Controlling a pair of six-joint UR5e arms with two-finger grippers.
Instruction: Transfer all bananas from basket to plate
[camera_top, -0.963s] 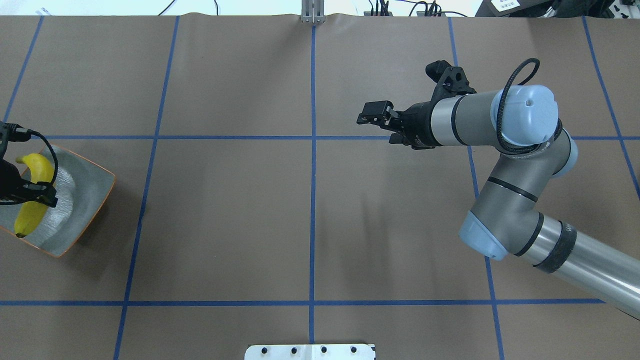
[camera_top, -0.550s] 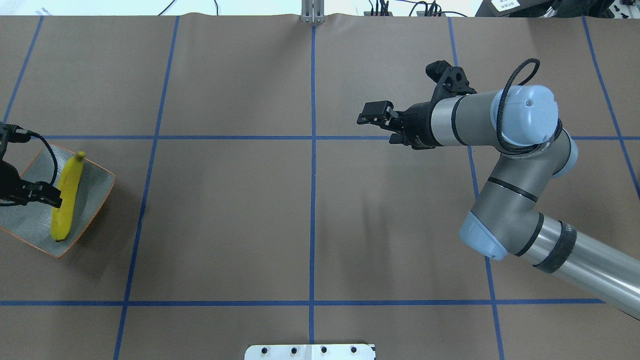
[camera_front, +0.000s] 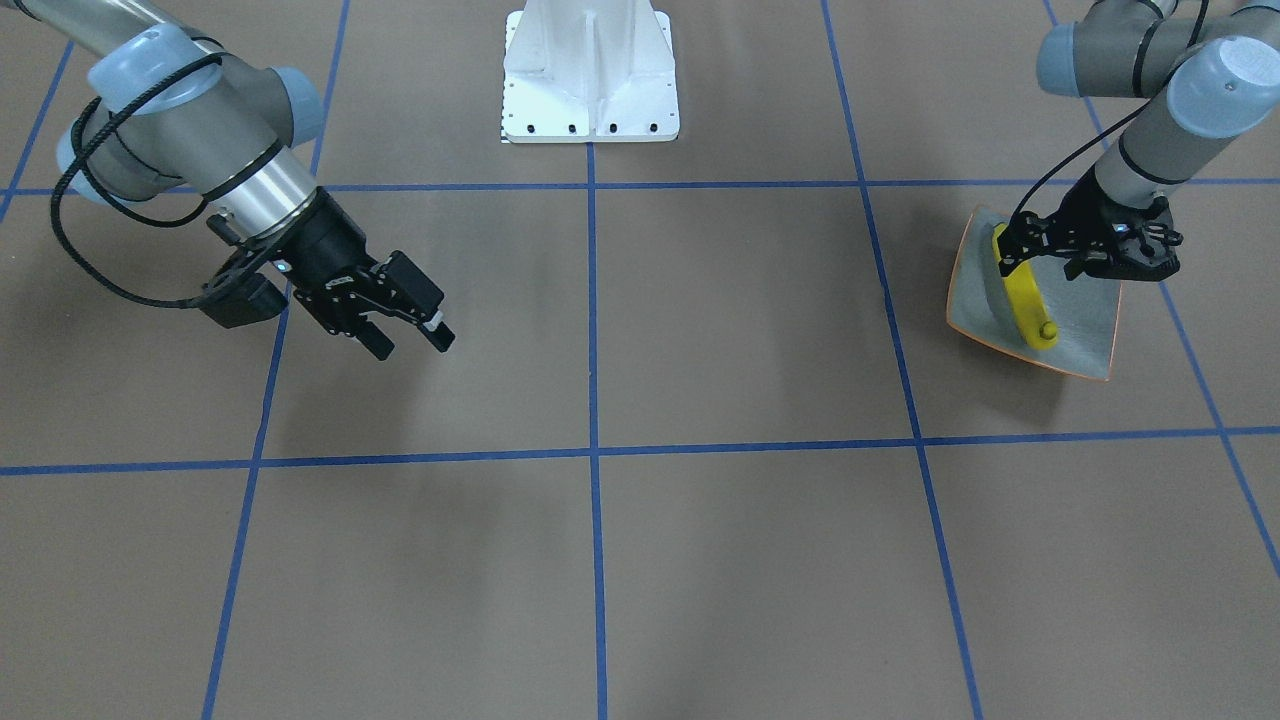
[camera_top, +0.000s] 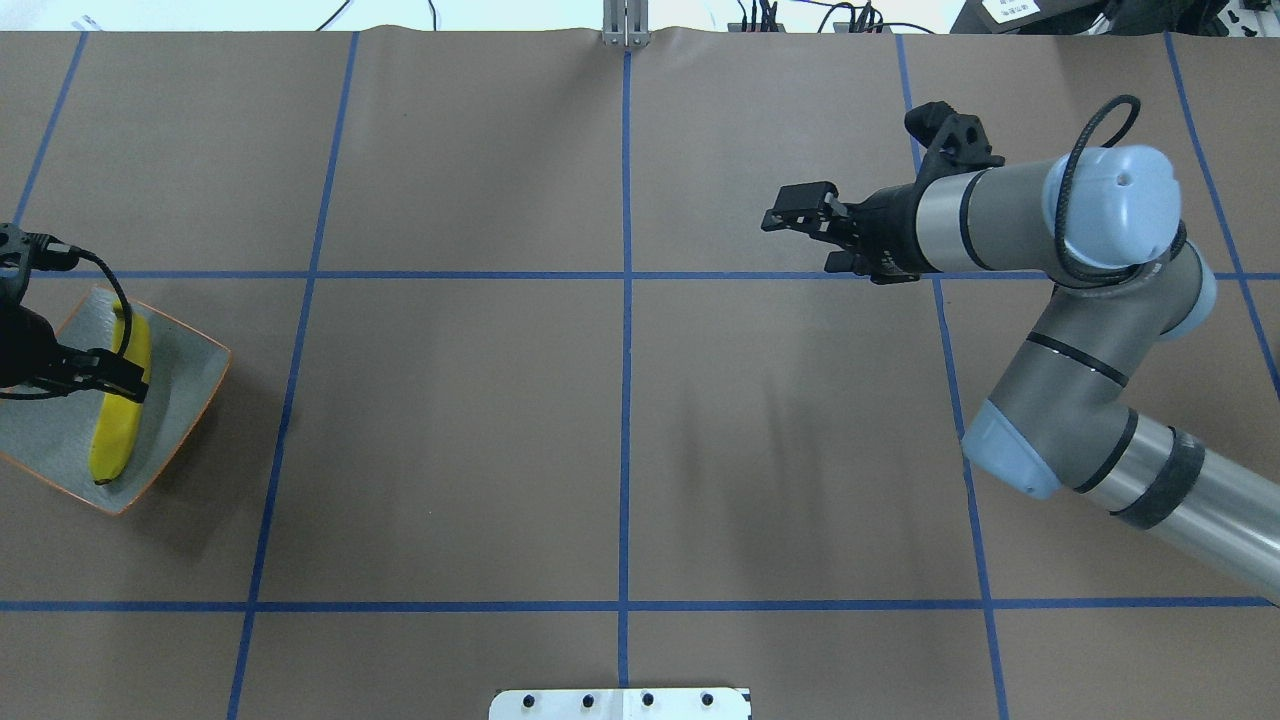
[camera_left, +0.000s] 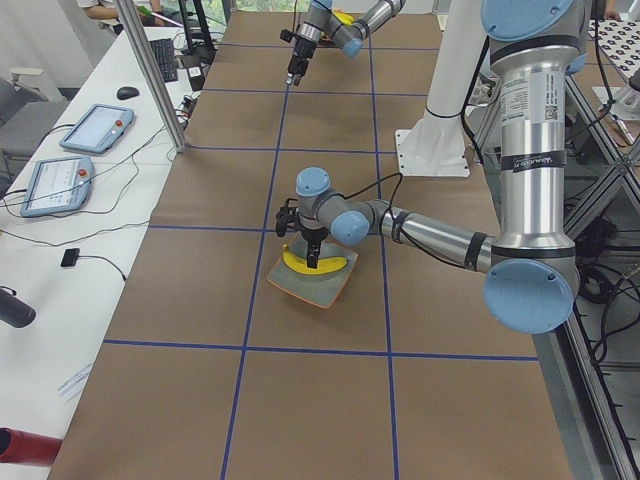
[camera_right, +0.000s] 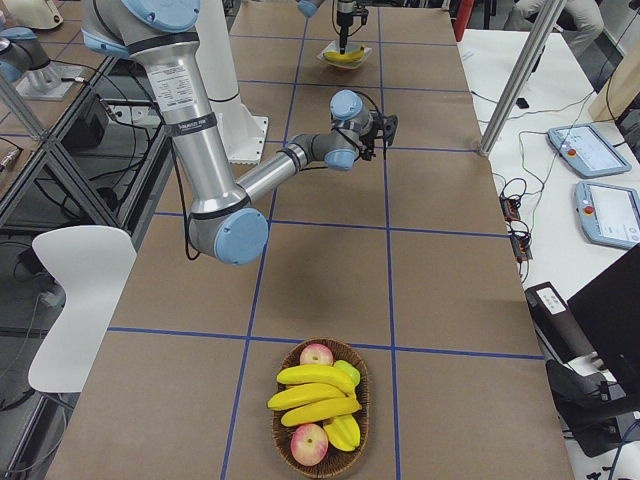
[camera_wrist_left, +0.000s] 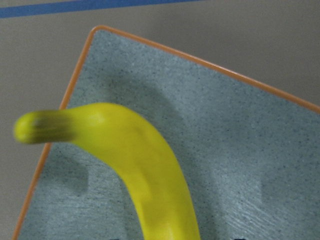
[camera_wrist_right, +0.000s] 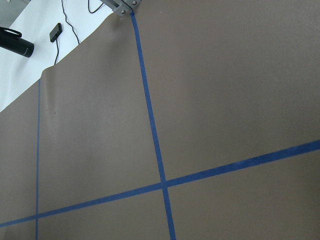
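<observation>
Fingers of the left gripper (camera_top: 115, 372) stand spread just above one glossy yellow curved banana (camera_top: 110, 435), which lies loose on the square grey-green plate with a thin orange rim (camera_top: 185, 370) at the left end of the brown table (camera_top: 450, 450). The right gripper (camera_front: 413, 346) hangs right of centre, fingers apart, holding nothing. At the far right end, a woven brown basket (camera_right: 285, 455) holds more yellow bananas (camera_right: 305, 377) among red-yellow apples (camera_right: 317, 354).

Silver-grey arms (camera_top: 1010, 215), pale blue joint caps (camera_top: 1110, 205), black cables (camera_top: 1085, 128)
</observation>
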